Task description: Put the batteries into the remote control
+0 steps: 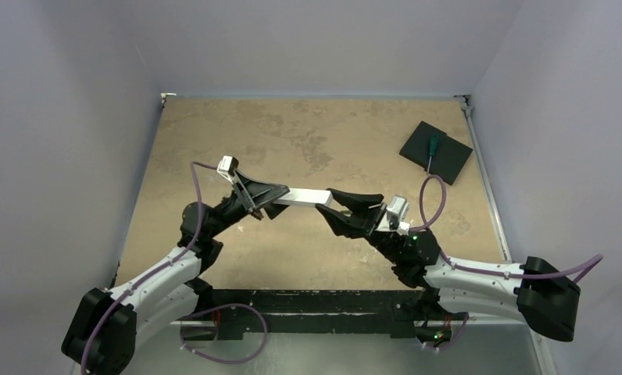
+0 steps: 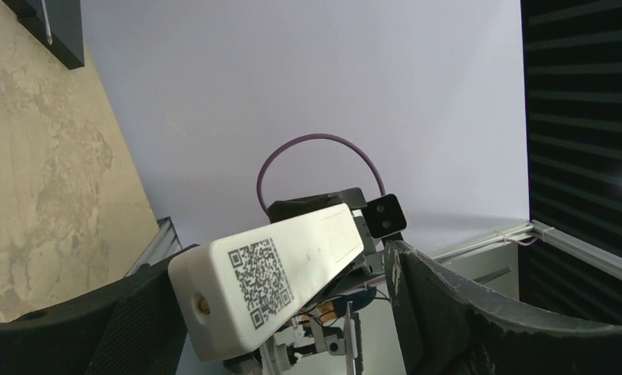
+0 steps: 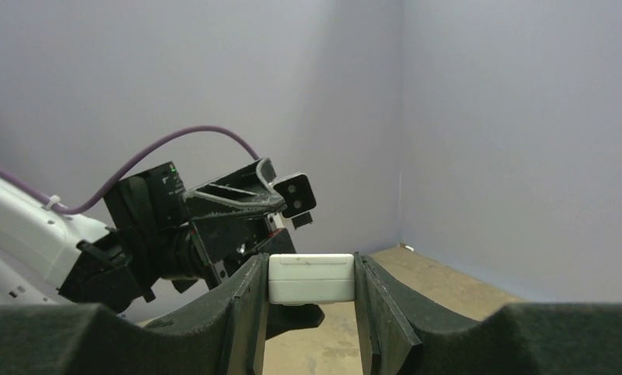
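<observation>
mottled tan table [image 1: 308, 133] enclosed by pale lavender walls [image 1: 308, 39], with a black pad [image 1: 448, 160] at its far right. the remote control [image 1: 304, 197], slim and white with a qr label on one face, is held level above mid-table. the right gripper [image 1: 335, 199] clamps one end; the left gripper [image 1: 277, 197] stands spread around the other, a gap showing.

Both the left arm [image 1: 155, 281] and the right arm [image 1: 480, 275]: white links, black joints, purple cable [image 1: 196, 187] looped outside, silver camera block [image 1: 227, 165] at the wrist, black wedge fingers [image 3: 237, 312], foam-textured.
</observation>
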Controlling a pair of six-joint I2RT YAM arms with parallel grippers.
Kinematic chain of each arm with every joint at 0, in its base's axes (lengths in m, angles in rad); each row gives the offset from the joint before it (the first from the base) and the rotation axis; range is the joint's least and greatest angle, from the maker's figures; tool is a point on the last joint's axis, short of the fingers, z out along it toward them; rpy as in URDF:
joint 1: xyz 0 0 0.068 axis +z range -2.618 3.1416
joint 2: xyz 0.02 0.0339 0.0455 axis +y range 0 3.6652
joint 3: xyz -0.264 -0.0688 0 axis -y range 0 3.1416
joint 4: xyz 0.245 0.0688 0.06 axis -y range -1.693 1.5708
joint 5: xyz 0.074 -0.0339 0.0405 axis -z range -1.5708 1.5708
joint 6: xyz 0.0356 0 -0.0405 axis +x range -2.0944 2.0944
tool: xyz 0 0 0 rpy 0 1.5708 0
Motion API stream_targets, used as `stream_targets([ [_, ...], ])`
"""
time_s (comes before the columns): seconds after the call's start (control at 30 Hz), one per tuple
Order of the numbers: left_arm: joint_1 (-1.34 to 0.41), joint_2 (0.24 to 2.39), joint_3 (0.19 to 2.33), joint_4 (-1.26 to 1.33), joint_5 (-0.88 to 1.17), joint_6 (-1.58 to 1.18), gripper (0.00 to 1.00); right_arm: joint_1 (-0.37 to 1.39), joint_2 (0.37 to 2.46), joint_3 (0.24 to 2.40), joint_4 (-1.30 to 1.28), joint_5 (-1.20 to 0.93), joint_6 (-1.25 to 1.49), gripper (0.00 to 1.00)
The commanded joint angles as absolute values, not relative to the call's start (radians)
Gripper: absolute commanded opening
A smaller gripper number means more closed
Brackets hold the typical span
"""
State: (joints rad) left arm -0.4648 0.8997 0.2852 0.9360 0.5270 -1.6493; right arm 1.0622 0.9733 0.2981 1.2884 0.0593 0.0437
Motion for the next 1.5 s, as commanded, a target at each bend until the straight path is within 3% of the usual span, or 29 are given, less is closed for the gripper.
stream_targets([
  [0.0,-0.459,0.928,0.279,1.118,0.582,-1.699,0.82,1.069,0.955,0.273,1.399,0.018,0.017,0.00],
  [0.43,-0.459,0.964,0.276,1.249,0.722,-1.753,0.66,1.068,0.947,0.235,1.441,-0.150,-0.057,0.00],
  [1.07,-0.460,0.999,0.288,1.404,0.801,-1.802,0.44,1.068,0.918,0.233,1.374,-0.156,-0.078,0.00],
  [1.27,-0.460,1.006,0.274,1.412,0.802,-1.795,0.27,1.068,0.919,0.241,1.346,-0.156,-0.090,0.00],
  [1.37,-0.460,1.010,0.266,1.421,0.801,-1.795,0.15,1.068,0.917,0.239,1.342,-0.153,-0.090,0.00],
  [1.43,-0.460,1.014,0.262,1.422,0.799,-1.794,0.00,1.068,0.912,0.237,1.334,-0.146,-0.090,0.00],
  [1.47,-0.460,1.015,0.260,1.420,0.798,-1.791,0.00,1.068,0.909,0.236,1.332,-0.142,-0.089,0.02],
])
